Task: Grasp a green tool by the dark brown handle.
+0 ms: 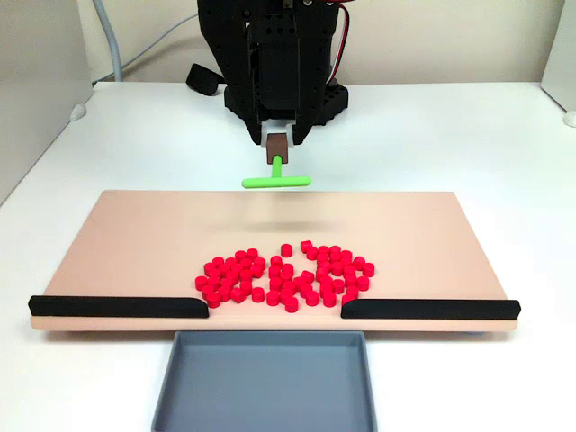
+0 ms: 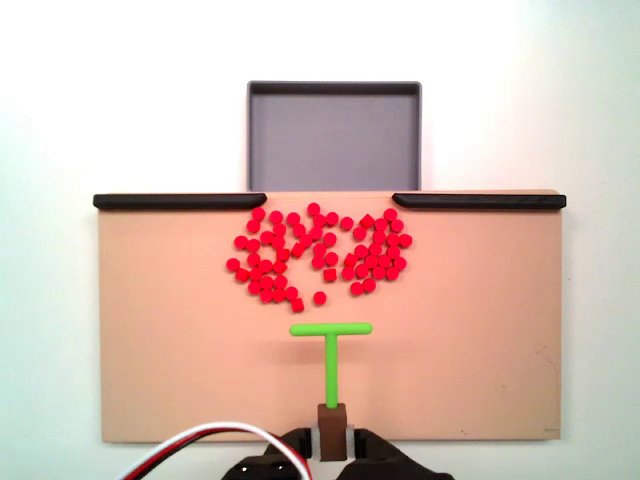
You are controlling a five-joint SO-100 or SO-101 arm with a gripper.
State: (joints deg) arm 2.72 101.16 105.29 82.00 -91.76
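**Jaws closed on the brown handle, green tool lifted over the board**

Tabletop [image 1: 81, 171], white, carries everything. On it lies a wide tan board [image 1: 135, 243], with two long black bars [image 1: 117, 307] along one long edge and a gap between them. Beyond that gap sits a shallow grey tray [image 2: 334, 130]. The black arm [image 1: 270, 45] stands at the board's opposite edge. A loose cluster of small red cylinders [image 2: 320, 255] lies on the board near the gap. The jaws [image 1: 278, 144] clamp the dark brown handle [image 1: 278, 144] from both sides. The green tool [image 2: 331, 350] hangs from it, stem pointing toward the cylinders, crossbar nearest them but apart. In a fixed view its faint shadow falls on the board below, so it appears raised.
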